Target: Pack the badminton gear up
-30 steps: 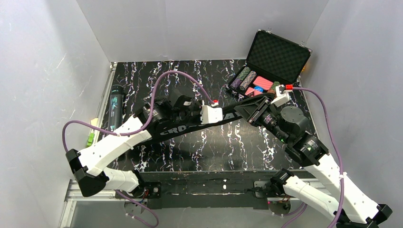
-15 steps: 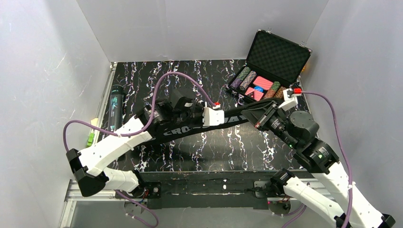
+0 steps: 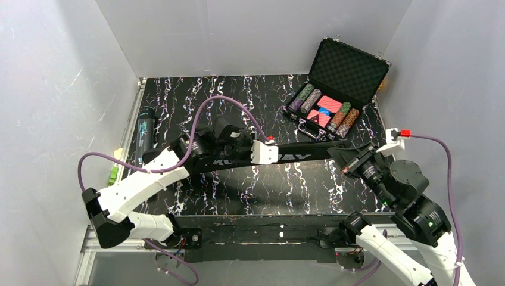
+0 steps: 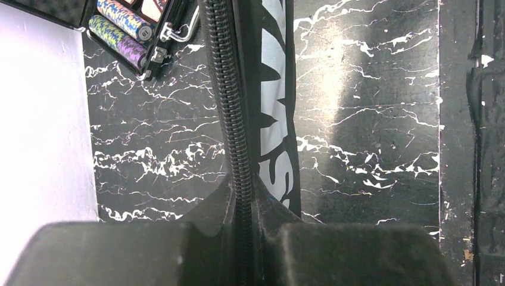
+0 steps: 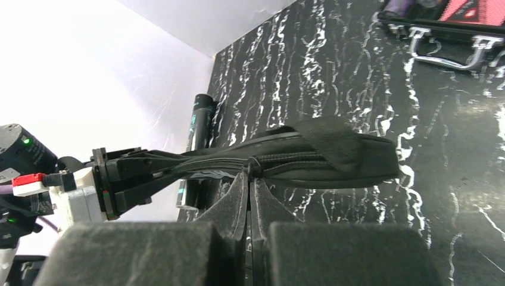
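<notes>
The long black racket bag [image 3: 301, 157] with white lettering hangs stretched between my two grippers, above the middle of the table. My left gripper [image 3: 269, 152] is shut on the bag's zipper seam [image 4: 229, 107] near its middle; in the left wrist view that gripper [image 4: 243, 208] pinches the seam between both pads. My right gripper [image 3: 345, 161] is shut at the bag's right end. In the right wrist view it [image 5: 250, 182] clamps the small zipper pull [image 5: 253, 164] under the bag [image 5: 333, 158]. A shuttlecock tube also shows.
An open black hard case [image 3: 342, 74] with coloured poker chips stands at the back right, its handle [image 5: 452, 53] close to the bag's end. The dark shuttlecock tube lies along the left edge, with a small green item [image 3: 113, 174] nearer. Grey walls enclose the table.
My right gripper shut and drew back to the right and toward the near edge, swinging the bag's right end away from the chip case. The bag now lies more level.
</notes>
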### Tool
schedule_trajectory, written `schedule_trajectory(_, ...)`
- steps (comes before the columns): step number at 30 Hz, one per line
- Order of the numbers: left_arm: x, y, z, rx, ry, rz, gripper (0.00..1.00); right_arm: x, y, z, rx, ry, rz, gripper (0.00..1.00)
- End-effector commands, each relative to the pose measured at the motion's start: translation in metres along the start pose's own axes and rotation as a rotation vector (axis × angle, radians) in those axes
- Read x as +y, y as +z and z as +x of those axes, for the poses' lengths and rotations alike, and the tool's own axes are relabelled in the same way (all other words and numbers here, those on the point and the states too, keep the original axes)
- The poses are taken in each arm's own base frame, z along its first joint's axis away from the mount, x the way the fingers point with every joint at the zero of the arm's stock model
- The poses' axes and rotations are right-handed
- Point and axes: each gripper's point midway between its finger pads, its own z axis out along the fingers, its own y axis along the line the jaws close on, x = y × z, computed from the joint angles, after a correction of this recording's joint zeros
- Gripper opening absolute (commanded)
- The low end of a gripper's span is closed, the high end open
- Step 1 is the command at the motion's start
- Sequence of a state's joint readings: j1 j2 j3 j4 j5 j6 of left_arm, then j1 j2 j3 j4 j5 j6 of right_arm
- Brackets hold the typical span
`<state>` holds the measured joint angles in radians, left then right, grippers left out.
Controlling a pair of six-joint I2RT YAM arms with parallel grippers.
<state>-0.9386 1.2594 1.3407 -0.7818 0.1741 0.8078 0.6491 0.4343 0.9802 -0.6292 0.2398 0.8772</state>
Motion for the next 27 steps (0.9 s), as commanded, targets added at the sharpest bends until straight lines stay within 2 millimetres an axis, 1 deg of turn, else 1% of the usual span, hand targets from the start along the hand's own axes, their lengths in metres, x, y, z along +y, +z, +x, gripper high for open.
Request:
schedule_trajectory(1, 0.008, -0.018, 0.004, 0.016, 0.032, -0.057, 0.00, -0.011, -0.027, -0.035, -0.159, -0.003, 0.062, 0.01)
schedule_trajectory(4, 0.008, -0.018, 0.004, 0.017, 0.033, -0.056, 0.00, -0.024, -0.043, -0.043, -0.197, -0.021, 0.111, 0.01)
schedule_trajectory(7, 0.009, -0.018, 0.002, 0.011, 0.035, -0.054, 0.00, -0.036, -0.057, -0.047, -0.220, -0.037, 0.157, 0.01)
schedule_trajectory(10, 0.009, -0.018, 0.001, 0.008, 0.035, -0.050, 0.00, -0.044, -0.065, -0.047, -0.220, -0.044, 0.188, 0.01)
schedule_trajectory(13, 0.008, -0.016, 0.001, 0.008, 0.038, -0.043, 0.00, -0.051, -0.070, -0.044, -0.202, -0.048, 0.221, 0.01)
schedule_trajectory(15, 0.008, -0.014, 0.000, 0.007, 0.043, -0.038, 0.00, -0.049, -0.070, -0.042, -0.191, -0.048, 0.210, 0.03)
schedule_trajectory(16, 0.009, -0.013, -0.001, 0.006, 0.045, -0.037, 0.00, -0.047, -0.070, -0.042, -0.183, -0.052, 0.204, 0.11)
schedule_trajectory(18, 0.008, -0.008, -0.001, 0.013, 0.049, -0.024, 0.00, -0.042, -0.070, -0.042, -0.172, -0.058, 0.190, 0.38)
schedule_trajectory(19, 0.007, -0.004, -0.002, 0.015, 0.050, -0.011, 0.00, -0.036, -0.071, -0.046, -0.174, -0.060, 0.176, 0.50)
schedule_trajectory(20, 0.005, 0.000, -0.001, 0.018, 0.044, 0.004, 0.00, -0.031, -0.072, -0.049, -0.177, -0.052, 0.165, 0.58)
schedule_trajectory(21, 0.001, 0.006, 0.000, 0.027, 0.021, 0.029, 0.00, -0.019, -0.075, -0.057, -0.195, -0.039, 0.127, 0.64)
schedule_trajectory(22, -0.012, 0.026, 0.004, 0.062, -0.075, 0.127, 0.00, 0.003, -0.083, -0.073, -0.236, -0.058, 0.041, 0.66)
schedule_trajectory(23, -0.032, 0.048, 0.002, 0.078, -0.134, 0.280, 0.00, 0.006, -0.071, -0.081, -0.204, -0.126, 0.125, 0.66)
schedule_trajectory(25, -0.050, 0.068, 0.000, 0.068, -0.141, 0.419, 0.00, -0.010, -0.047, -0.070, -0.133, -0.162, 0.251, 0.69)
schedule_trajectory(26, -0.062, 0.077, 0.006, 0.088, -0.134, 0.505, 0.00, -0.014, -0.040, -0.068, -0.125, -0.159, 0.282, 0.72)
schedule_trajectory(27, -0.073, 0.087, 0.016, 0.124, -0.130, 0.593, 0.00, -0.016, -0.036, -0.066, -0.123, -0.146, 0.302, 0.73)
